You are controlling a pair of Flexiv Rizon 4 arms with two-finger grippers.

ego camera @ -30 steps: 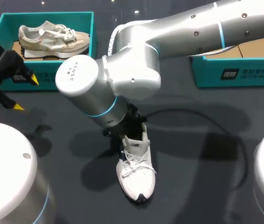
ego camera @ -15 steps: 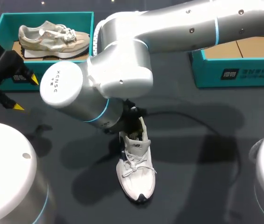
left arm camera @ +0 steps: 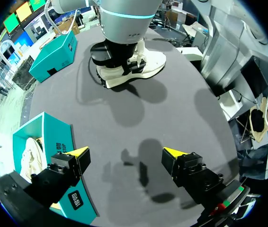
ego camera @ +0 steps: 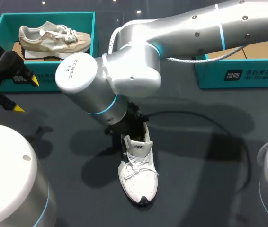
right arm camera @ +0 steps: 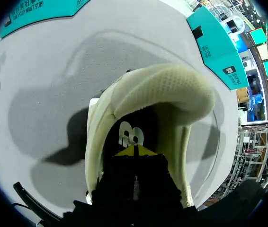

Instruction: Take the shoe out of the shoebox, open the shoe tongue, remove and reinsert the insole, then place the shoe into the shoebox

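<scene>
The white shoe (ego camera: 138, 177) lies on the dark tabletop (ego camera: 200, 189) near the middle, toe toward the camera. Its heel end is partly covered in the head view by the right arm's black hand, just below the bulky wrist.

The right wrist view looks straight into the shoe's opening. There the right hand (right arm camera: 135, 150) is down inside, its two yellow tips pressed together into one point. Whether something thin is pinched between them cannot be made out. A pale padded mesh part of the shoe arches ahead of the tips; collar or tongue, I cannot tell.

The left hand (ego camera: 26, 94) hangs over the tabletop well apart from the shoe, just in front of the left box (ego camera: 46, 70). Its fingers are spread wide with nothing between them, as its own wrist view (left arm camera: 125, 153) shows.

A beige shoe (ego camera: 53, 38) lies on its side in the left box. The right box (ego camera: 257, 74) is cut off at the edge and half hidden by the right arm.
</scene>
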